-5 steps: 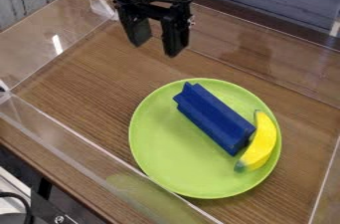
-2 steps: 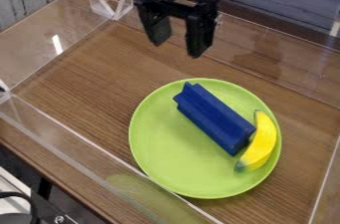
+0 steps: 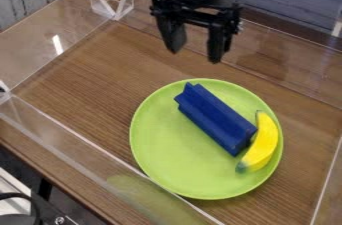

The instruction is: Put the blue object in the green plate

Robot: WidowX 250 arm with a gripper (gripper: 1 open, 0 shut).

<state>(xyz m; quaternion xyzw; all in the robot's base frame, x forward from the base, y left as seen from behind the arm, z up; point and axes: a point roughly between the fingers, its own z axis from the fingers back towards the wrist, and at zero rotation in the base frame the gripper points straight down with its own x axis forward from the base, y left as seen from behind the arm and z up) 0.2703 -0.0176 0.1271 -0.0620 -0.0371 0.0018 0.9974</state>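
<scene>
— Where's the block [image 3: 215, 118]?
— Lying on the plate [image 3: 163, 145], a banana toy [image 3: 262, 141] touching its far-right end.
— And the gripper [image 3: 197, 45]?
— Above the table [image 3: 80, 79] beyond the plate's back edge, jaws spread wide, holding nothing.

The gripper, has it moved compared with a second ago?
Yes. The gripper has shifted right, from behind the left half of the green plate to roughly behind its middle.

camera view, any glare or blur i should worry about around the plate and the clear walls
Camera view: white glare streaks on the clear walls; a pale reflection smears the near wall just below the green plate. The blue object and yellow banana toy are sharp; the gripper is only slightly soft.
</scene>
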